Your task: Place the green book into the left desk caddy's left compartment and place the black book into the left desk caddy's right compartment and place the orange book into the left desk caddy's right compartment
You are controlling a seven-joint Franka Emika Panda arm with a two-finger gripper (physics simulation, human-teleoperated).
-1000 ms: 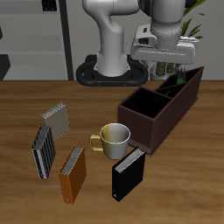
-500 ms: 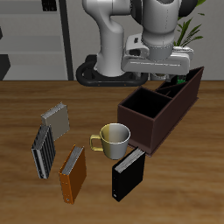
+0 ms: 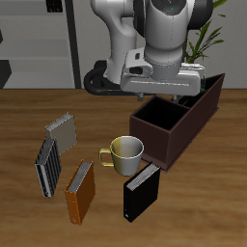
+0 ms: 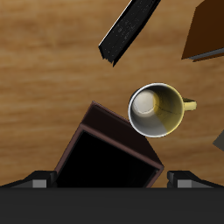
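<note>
Bystander items on the wooden table

Yellow mug at centre; small grey book and striped book at left; plant upper right.

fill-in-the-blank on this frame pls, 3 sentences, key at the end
1. The mug stands between the left desk caddy and the ____ book, which lies nearest the table's front edge.
2. The orange book lies on the table, next to the ____ -and-black striped book.
3. The wide right compartment under the gripper holds ____ books.

Missing words: black; grey; no
</note>
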